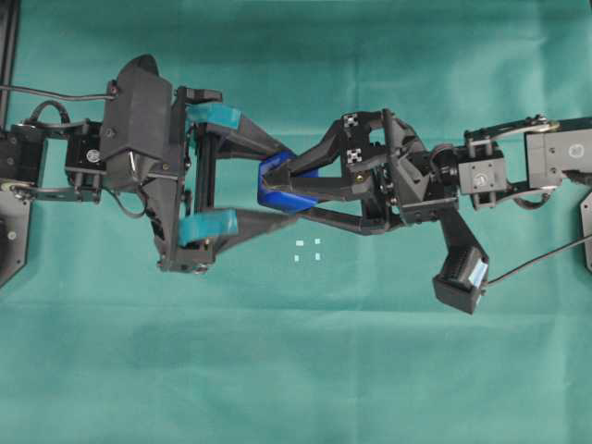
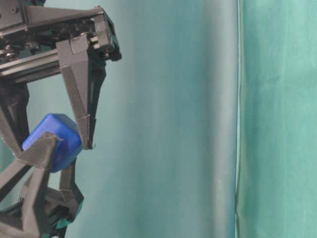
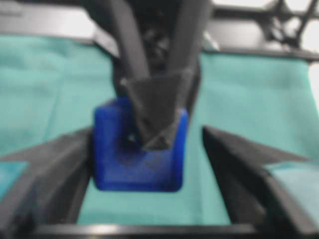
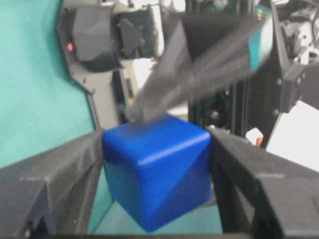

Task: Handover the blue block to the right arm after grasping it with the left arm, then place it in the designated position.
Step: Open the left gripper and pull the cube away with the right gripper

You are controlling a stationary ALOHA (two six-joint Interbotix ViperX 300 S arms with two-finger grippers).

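Block (image 4: 157,172): clamped in your right jaws (image 1: 289,188), above the table.
Left jaws (image 1: 277,185): spread wide, block released.

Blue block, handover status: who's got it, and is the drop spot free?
Right gripper shut on the blue block, midair. Left gripper open, fingers clear of the block. White corner marks on the green cloth uncovered, just beside the grippers.

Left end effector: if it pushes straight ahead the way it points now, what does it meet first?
Most likely the blue block, held between the right end effector's fingers directly ahead of the open left end effector. Depth looks aligned in the left wrist view.
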